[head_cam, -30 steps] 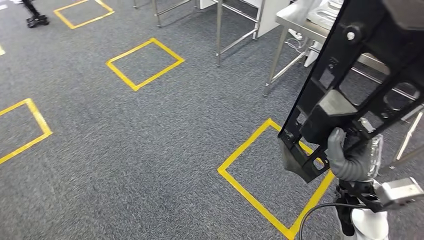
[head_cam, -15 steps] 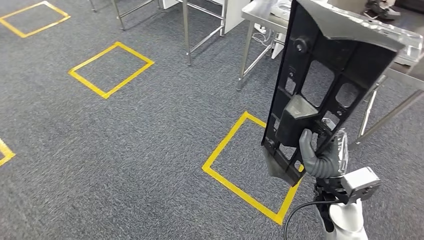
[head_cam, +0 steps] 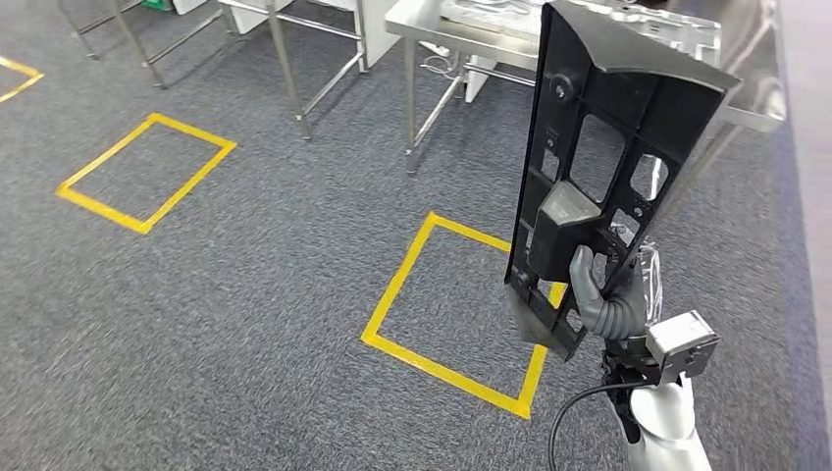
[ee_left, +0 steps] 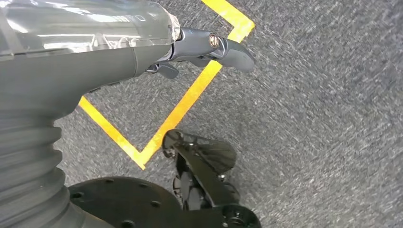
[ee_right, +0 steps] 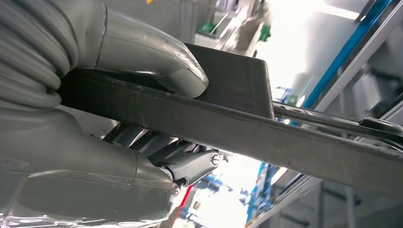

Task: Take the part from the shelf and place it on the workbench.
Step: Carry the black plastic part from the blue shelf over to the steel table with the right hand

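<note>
The part (head_cam: pixel 608 147) is a long black plastic panel with several cut-outs, standing nearly upright at the right of the head view. My right hand (head_cam: pixel 610 302) grips its lower end, thumb on the near face. In the right wrist view the grey thumb (ee_right: pixel 157 57) presses on the part's dark edge (ee_right: pixel 266 133), with the darker fingers (ee_right: pixel 190 164) curled under it. The steel workbench (head_cam: pixel 760 103) stands just behind the part's top. My left hand (ee_left: pixel 190 45) hangs over the carpet, fingers stretched out and holding nothing.
Grey carpet carries yellow tape squares, one (head_cam: pixel 392 294) directly below the part and another (head_cam: pixel 147 172) to the left. Steel table legs (head_cam: pixel 289 69) rise at the back. Pale parts (head_cam: pixel 491 12) lie on the workbench top.
The whole picture has slid as the camera turned: the workbench now sits closer, behind the part. The part stands more upright, still in my right hand.
</note>
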Action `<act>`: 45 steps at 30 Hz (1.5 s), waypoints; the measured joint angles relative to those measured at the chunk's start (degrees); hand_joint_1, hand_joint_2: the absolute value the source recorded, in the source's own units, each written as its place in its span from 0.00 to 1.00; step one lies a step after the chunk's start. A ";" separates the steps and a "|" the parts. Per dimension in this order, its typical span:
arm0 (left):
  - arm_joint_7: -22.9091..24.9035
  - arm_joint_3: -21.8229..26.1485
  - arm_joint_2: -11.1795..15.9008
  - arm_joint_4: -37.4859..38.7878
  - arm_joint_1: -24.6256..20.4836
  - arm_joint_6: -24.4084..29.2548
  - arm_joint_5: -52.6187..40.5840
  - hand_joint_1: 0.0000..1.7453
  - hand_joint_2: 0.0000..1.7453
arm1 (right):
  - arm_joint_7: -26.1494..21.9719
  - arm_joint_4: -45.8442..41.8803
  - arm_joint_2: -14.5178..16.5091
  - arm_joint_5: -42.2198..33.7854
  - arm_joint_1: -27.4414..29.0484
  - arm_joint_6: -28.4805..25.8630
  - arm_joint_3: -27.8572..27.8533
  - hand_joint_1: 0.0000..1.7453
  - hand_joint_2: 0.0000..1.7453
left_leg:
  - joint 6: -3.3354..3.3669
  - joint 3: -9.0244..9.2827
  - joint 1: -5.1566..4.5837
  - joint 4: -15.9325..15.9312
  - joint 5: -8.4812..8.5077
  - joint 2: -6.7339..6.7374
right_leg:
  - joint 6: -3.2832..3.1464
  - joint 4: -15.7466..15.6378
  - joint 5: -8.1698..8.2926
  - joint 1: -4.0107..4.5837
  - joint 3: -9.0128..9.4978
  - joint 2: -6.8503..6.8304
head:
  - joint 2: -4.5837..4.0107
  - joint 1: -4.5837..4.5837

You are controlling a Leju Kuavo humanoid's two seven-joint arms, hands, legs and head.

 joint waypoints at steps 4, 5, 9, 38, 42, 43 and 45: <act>-0.35 -0.01 -0.57 0.02 0.31 -0.62 -0.67 0.00 1.00 | 0.00 -0.01 -0.39 -0.17 0.64 0.66 -1.31 1.00 1.00 | 0.20 4.94 0.79 -12.58 6.17 -5.03 | 1.19 1.14 -0.57 -0.16 -0.57 3.15 | 0.00 0.01; -0.44 -0.01 -0.70 0.03 0.31 -1.01 -0.87 0.00 1.00 | -0.01 -0.02 -0.62 -0.26 0.85 0.91 -1.87 1.00 1.00 | 0.44 5.16 0.76 -13.18 6.03 -5.62 | 1.61 1.28 -0.54 -0.28 -0.91 3.84 | 0.00 0.01; -0.58 -0.11 -0.95 0.02 0.23 -2.64 -1.60 0.00 1.00 | -0.03 -0.52 -1.53 -0.33 2.49 1.28 -4.25 1.00 1.00 | 1.93 5.75 0.63 -14.11 6.40 -2.79 | 3.07 3.19 -1.64 -0.49 -2.10 1.79 | 0.00 0.02; 0.12 -1.11 0.12 0.02 -0.68 -8.51 -3.67 0.00 1.00 | 11.87 5.68 -8.98 6.57 -15.28 0.07 -3.54 1.00 1.00 | 2.16 4.08 -0.25 -14.23 7.71 -0.10 | 2.17 1.19 -2.94 0.00 2.62 -2.06 | 0.00 -0.03; 0.52 -1.13 0.19 0.02 -0.67 -8.46 -3.69 0.00 1.00 | 11.99 9.22 -10.11 5.93 -18.96 -0.04 -1.74 1.00 1.00 | 2.94 5.44 -0.03 -14.99 7.21 -0.13 | 3.34 11.21 -6.59 -0.44 -3.30 -2.95 | 0.00 -0.02; 0.68 -1.13 0.19 0.02 -0.65 -8.42 -3.69 0.00 1.00 | 11.98 10.16 -10.24 5.82 -19.45 -0.09 -1.38 1.00 1.00 | 2.99 5.70 -0.02 -14.99 6.93 -0.14 | 3.56 14.32 -7.55 -0.56 -5.57 -2.98 | 0.00 -0.02; 0.91 -1.13 0.17 0.02 -0.56 -8.33 -3.69 0.00 1.00 | 11.98 11.85 -10.37 5.71 -19.91 -0.14 -0.72 1.00 1.00 | 2.90 6.53 0.01 -14.98 6.22 -0.16 | 3.77 15.53 -6.54 -0.84 -7.85 -3.08 | 0.00 -0.01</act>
